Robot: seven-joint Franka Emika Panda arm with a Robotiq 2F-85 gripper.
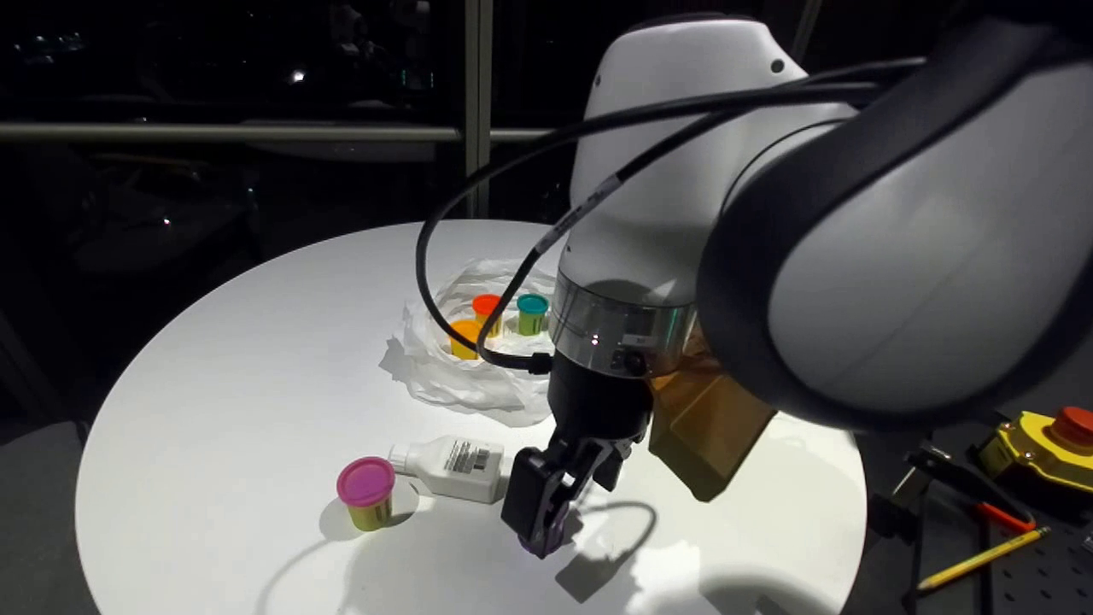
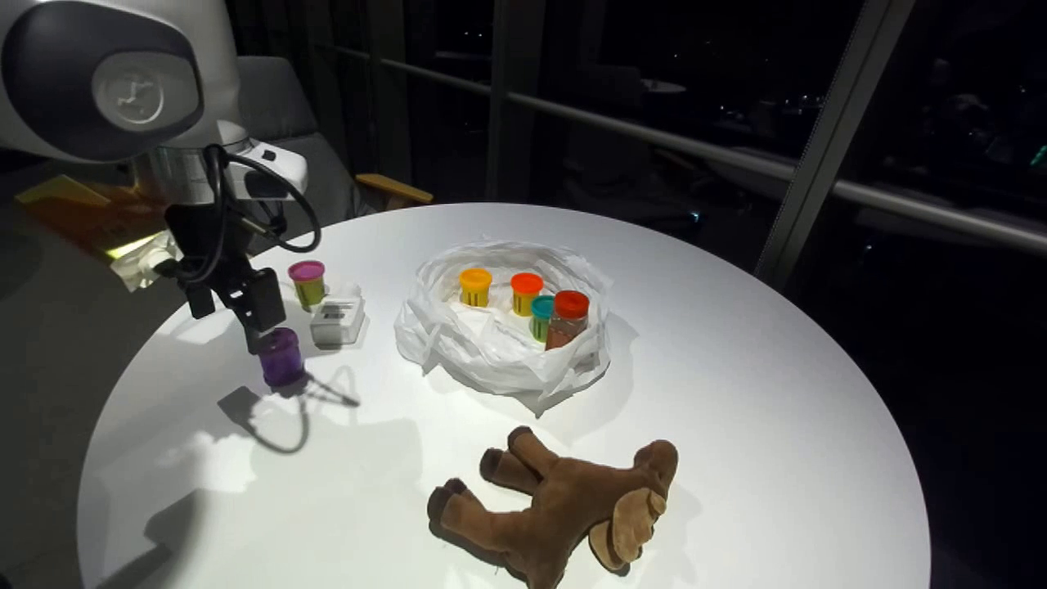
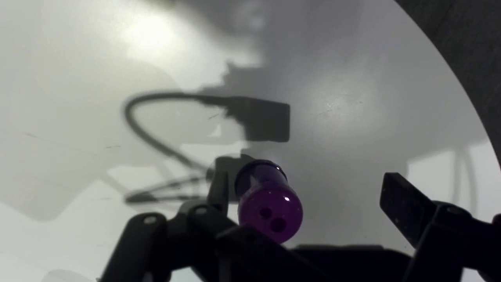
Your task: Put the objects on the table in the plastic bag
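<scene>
Dark windows [image 1: 239, 60] stand behind the round white table [image 1: 256, 359] in an exterior view, where a broad stretch of tabletop runs from the plastic bag [image 1: 452, 393] to the curved edge; a white bottle [image 1: 452, 468] lies on its side, its printed label too small to read, just beside a pink-lidded cup [image 1: 367, 495]. In an exterior view, the bag holds a yellow cup [image 2: 475, 290], an orange-lidded cup [image 2: 526, 296], a teal-lidded cup [image 2: 540, 321] and a red-capped bottle [image 2: 568, 321]; only here does the brown plush animal [image 2: 564, 507] show, lying near the bag. In the wrist view the claw [image 3: 305, 192] is spread wide, a purple cup [image 3: 270, 209] showing in the gap, nearer 1 finger, contact unclear; the table's edge curves past the other.
</scene>
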